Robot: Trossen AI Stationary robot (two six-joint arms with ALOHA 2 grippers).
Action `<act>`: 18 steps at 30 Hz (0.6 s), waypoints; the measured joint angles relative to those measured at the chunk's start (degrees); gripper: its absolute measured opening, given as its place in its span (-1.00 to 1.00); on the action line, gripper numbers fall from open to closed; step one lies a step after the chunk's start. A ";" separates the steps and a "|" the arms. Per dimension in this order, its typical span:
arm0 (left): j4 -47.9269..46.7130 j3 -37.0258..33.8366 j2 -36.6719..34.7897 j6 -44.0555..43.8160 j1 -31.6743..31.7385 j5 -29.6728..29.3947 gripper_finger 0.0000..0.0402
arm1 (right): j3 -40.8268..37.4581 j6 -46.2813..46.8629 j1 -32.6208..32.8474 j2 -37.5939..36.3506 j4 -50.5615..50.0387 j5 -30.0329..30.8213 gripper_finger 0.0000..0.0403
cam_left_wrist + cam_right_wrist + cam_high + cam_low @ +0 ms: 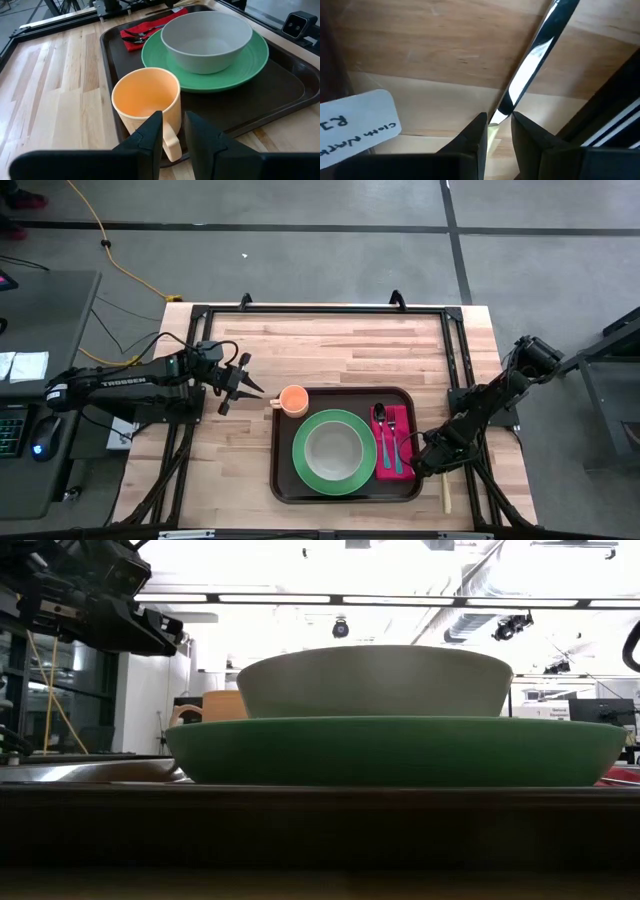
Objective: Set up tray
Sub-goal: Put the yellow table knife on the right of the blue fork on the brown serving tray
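Note:
The dark brown tray (285, 480) lies at the table's near middle. On it stand a green plate (305, 470) with a grey bowl (335, 448) and an orange cup (293, 400) in the far left corner, its handle over the rim. A red napkin (392, 442) with a spoon and a fork lies on the tray's right side. A knife (447, 495) with a pale handle lies on the table right of the tray. My left gripper (258, 390) hovers above and left of the cup (145, 100), slightly open and empty. My right gripper (428, 465) is low over the knife (535, 55). My right gripper has the knife where the blade meets the pale handle (495, 122), between its two fingers. The fingers come from above, pointing down, and lie across the knife. The knife lies flat on the table, its blade running away past the fingertips.
A black frame (320, 310) runs along the table's far edge and sides. A white paper label (355, 125) sticks out over the tray's right rim toward the knife. Bare wood lies left of the tray (220, 470) and behind it.

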 joint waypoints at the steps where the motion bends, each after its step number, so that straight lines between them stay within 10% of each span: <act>1: 0.01 0.00 -0.01 -0.04 -0.02 0.00 -0.44 | 0.00 0.09 0.00 0.00 -0.03 -0.34 -0.67; 18: 0.06 0.00 0.01 -1.06 0.00 -0.02 -0.44 | 5.86 1.38 -0.02 -0.02 -3.59 0.89 -0.67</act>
